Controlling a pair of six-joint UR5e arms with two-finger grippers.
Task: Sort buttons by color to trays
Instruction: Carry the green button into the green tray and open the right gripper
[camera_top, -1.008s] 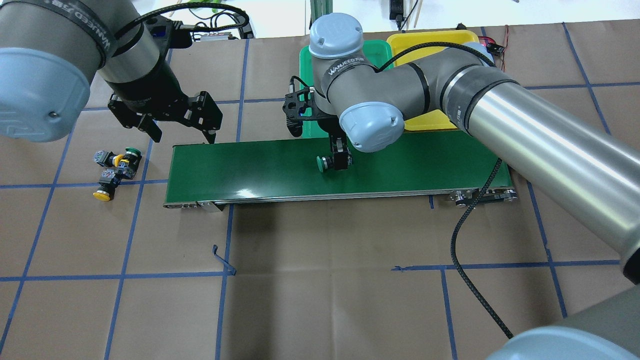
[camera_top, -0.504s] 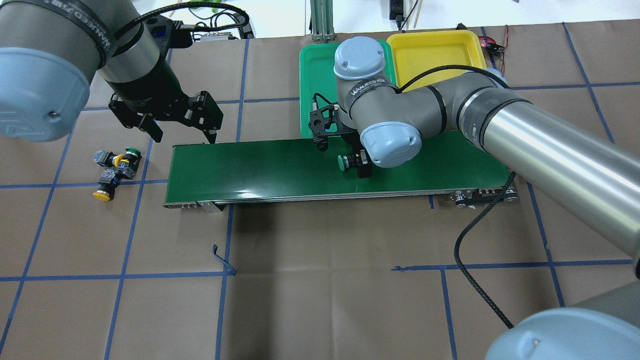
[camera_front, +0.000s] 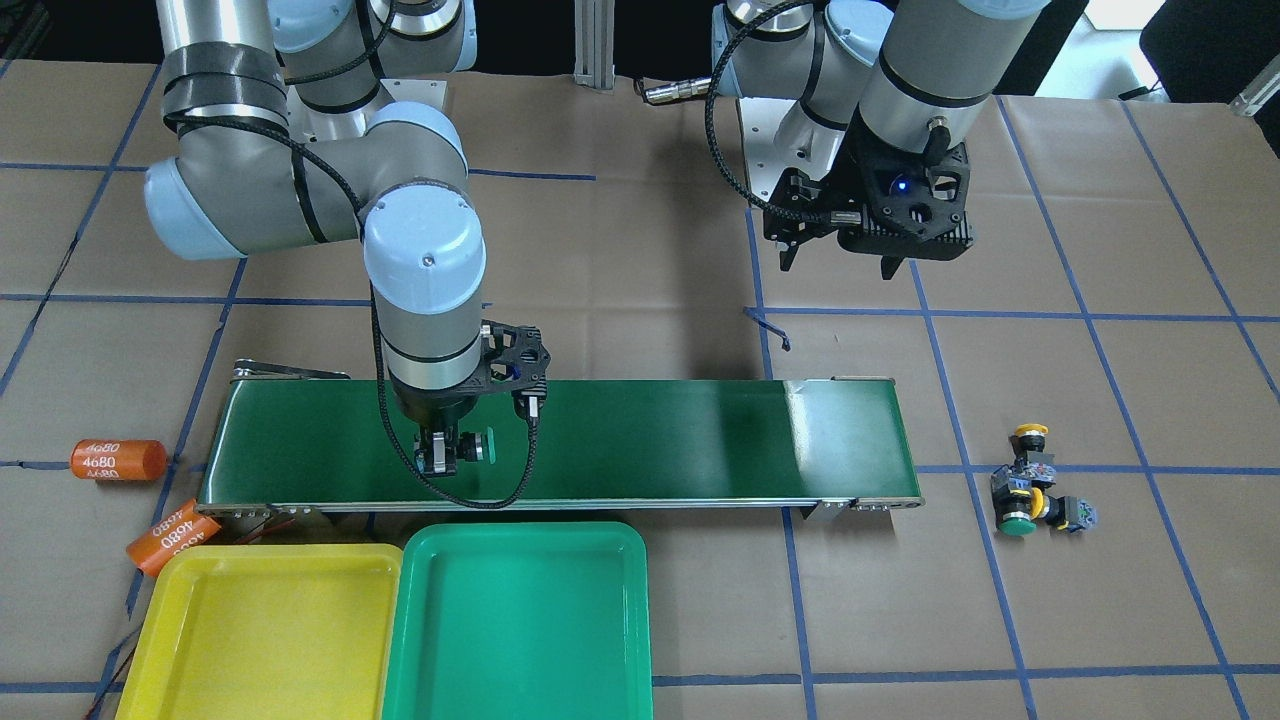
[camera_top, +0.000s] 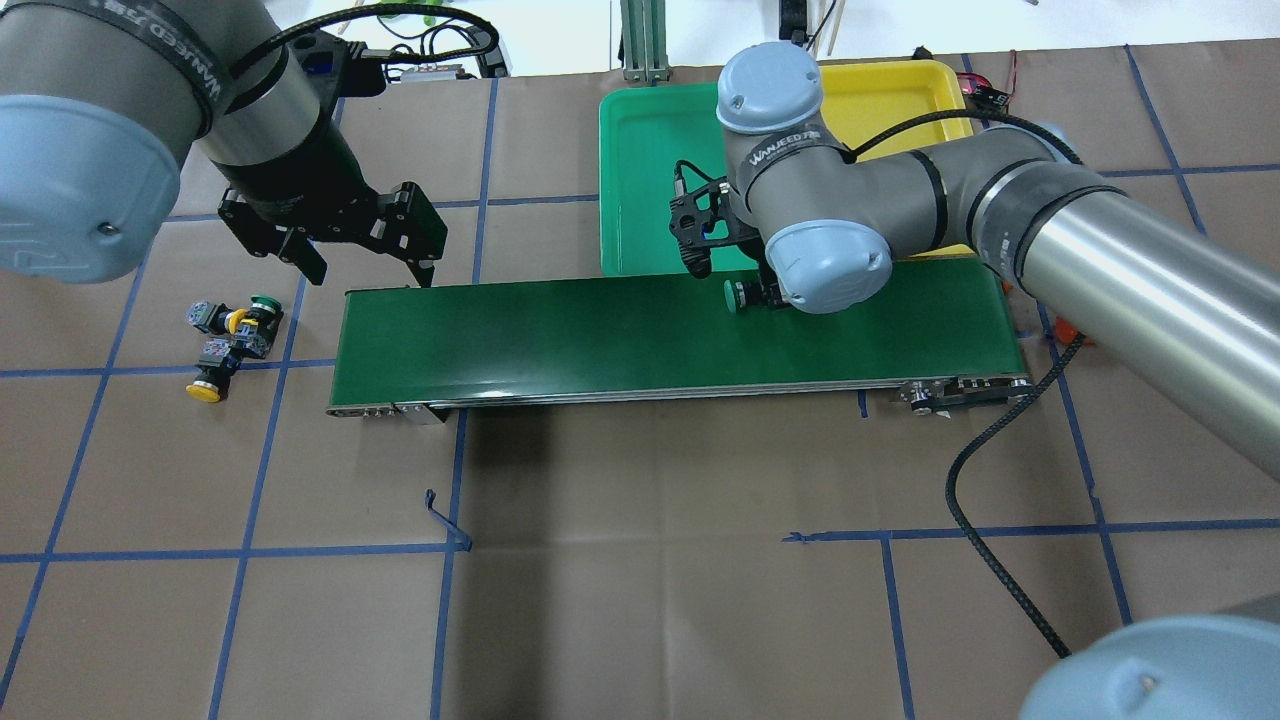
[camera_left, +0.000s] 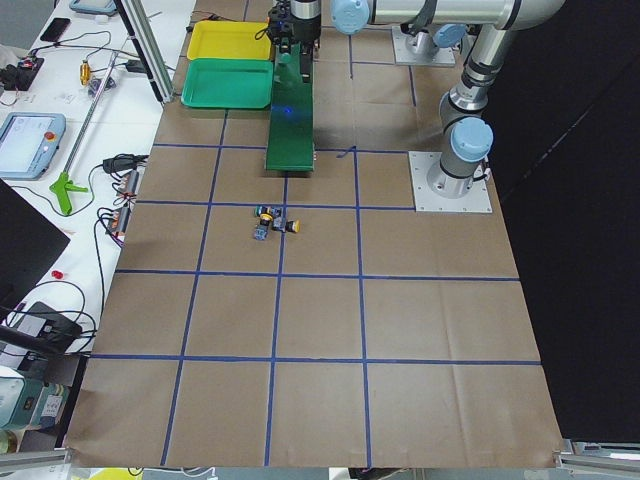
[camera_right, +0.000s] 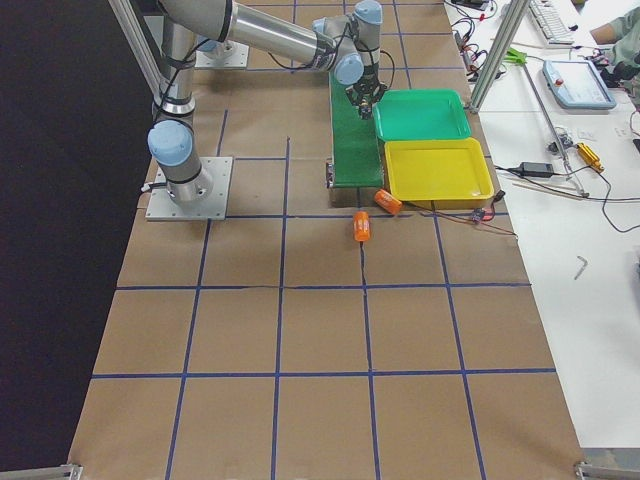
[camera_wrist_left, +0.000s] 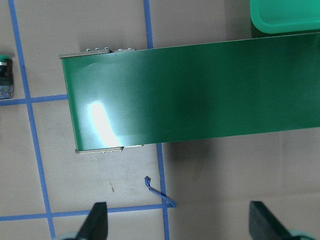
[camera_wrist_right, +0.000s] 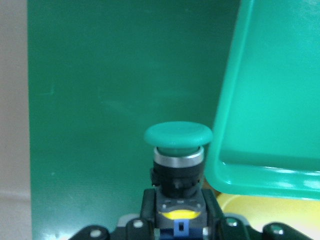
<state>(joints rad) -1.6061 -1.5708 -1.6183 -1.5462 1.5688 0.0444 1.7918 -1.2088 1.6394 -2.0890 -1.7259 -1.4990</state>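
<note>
Right arm reaches out over the long dark-green conveyor belt (camera_top: 560, 335), wrist turned straight down. Right tool (camera_top: 765, 295) is clamped on the black-and-grey body of a green-capped push-button (camera_top: 738, 296); the cap sticks out sideways toward the robot's left. The button sits over the belt's far edge, just beside the near rim of the shallow green plastic tray (camera_top: 640, 180). The right wrist view shows the cap (camera_wrist_right: 178, 137) level with that tray's corner. Can't tell whether the button touches the belt or hangs just above it.

The bright yellow plastic tray (camera_top: 900, 90) lies touching the green one on the robot's right side, partly hidden by the right arm.

Left arm is held above the brown paper-covered desk (camera_top: 650, 560), near the belt's left end, tool pointing down. Left tool (camera_top: 370, 270) has fingers (camera_wrist_left: 97, 220) spread wide with nothing between them.

A cluster of three other push-buttons (camera_top: 230, 340), two yellow caps and one green, lies on the desk off the belt's left end, well apart from both trays.

Two orange cylinders marked 4680 (camera_front: 110, 460) lie on the desk by the belt's right end, near the yellow tray.
</note>
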